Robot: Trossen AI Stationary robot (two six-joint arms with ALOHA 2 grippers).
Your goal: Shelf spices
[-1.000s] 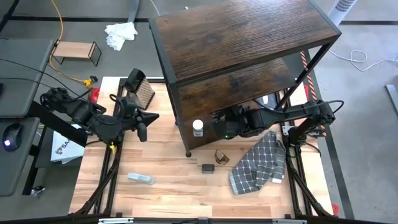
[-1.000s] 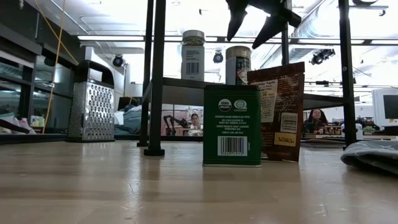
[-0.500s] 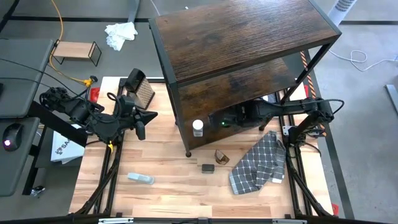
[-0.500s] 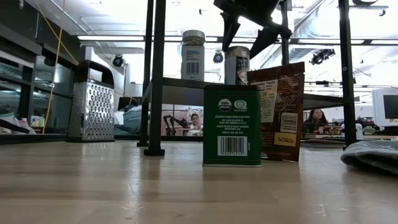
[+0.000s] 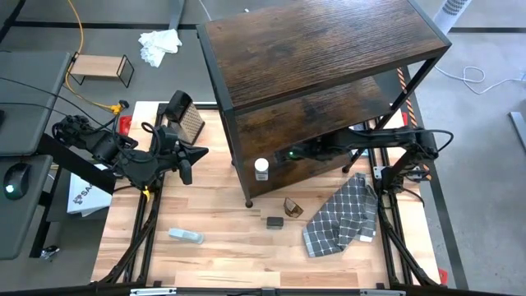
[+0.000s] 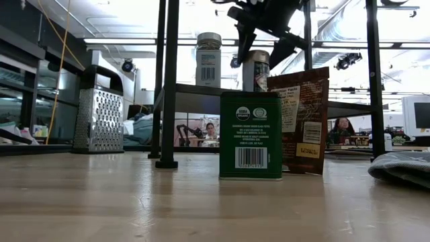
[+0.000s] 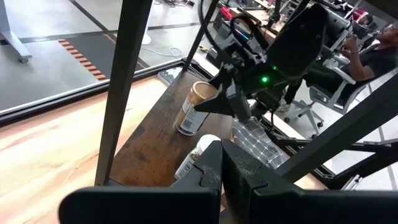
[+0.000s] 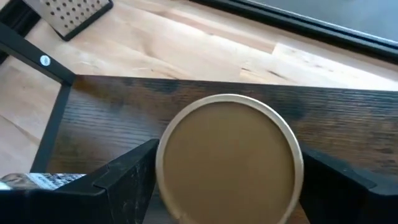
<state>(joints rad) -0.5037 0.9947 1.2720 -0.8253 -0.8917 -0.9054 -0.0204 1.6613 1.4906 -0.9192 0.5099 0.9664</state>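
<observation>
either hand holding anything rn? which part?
No. Right hand is open, fingers either side of the tan-lidded jar on the shelf, not closed on it. Left hand is shut, empty.

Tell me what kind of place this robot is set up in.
Probably a robotics lab or workshop in an open office: the low view shows exposed ceiling ducts and a person at a desk behind the shelf, and the high view a computer mouse beside the table.

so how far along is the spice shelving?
Done: the white-capped jar stands on a low board of the shelf. In hand: the open right gripper straddles the tan-lidded jar, also on that board, not clamped. Left: the green tin and reddish-brown packet stand on the table. The left gripper waits shut, table left.
</observation>
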